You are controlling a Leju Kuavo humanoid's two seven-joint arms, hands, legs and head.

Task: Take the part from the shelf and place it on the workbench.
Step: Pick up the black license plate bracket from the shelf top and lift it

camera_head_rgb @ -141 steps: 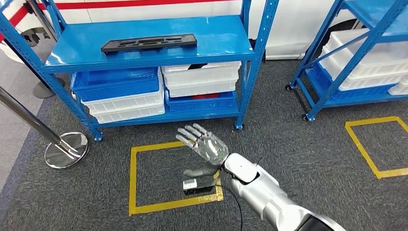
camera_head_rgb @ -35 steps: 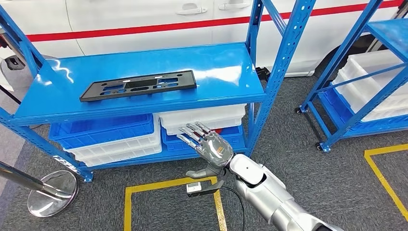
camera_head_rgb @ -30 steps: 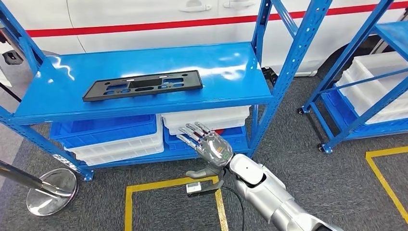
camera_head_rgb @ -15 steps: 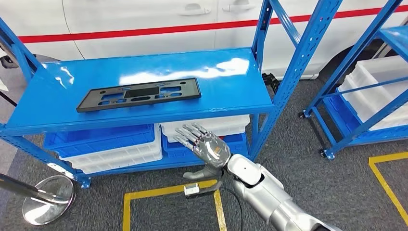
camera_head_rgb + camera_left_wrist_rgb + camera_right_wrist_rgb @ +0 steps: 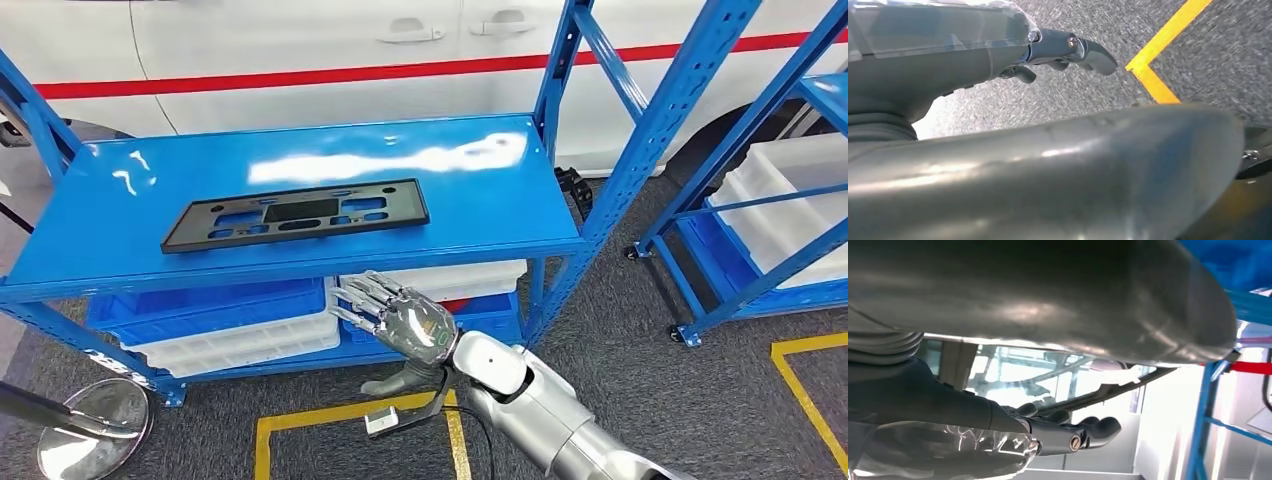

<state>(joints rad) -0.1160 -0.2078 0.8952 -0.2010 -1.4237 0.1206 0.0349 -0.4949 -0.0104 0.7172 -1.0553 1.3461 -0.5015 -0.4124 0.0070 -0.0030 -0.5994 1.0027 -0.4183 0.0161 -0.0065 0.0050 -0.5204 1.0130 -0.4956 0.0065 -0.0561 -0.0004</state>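
A flat black part (image 5: pixel 297 213) with several cut-outs lies lengthwise on the top board of the blue shelf (image 5: pixel 480 190), near the middle of its front edge. My right hand (image 5: pixel 400 322) is raised in front of the shelf, below the top board's front edge and short of the part. Its fingers are spread and it holds nothing. The right wrist view has that hand (image 5: pixel 998 435) with its dark fingers (image 5: pixel 1098 429) stretched out and bare. My left hand (image 5: pixel 998 55) hangs over grey carpet, fingers loosely extended, with nothing in it.
Blue and white bins (image 5: pixel 230 320) fill the lower shelf level. A second blue rack (image 5: pixel 780 230) with bins stands at the right. A white car with a red stripe (image 5: pixel 300 40) is behind. A chrome post base (image 5: pixel 85 430) and yellow floor tape (image 5: pixel 330 415) lie near my feet.
The camera has come closer to the shelf, so the whole scene has shifted and the shelf looks larger. My right hand has moved left, nearer the shelf front, still holding nothing.
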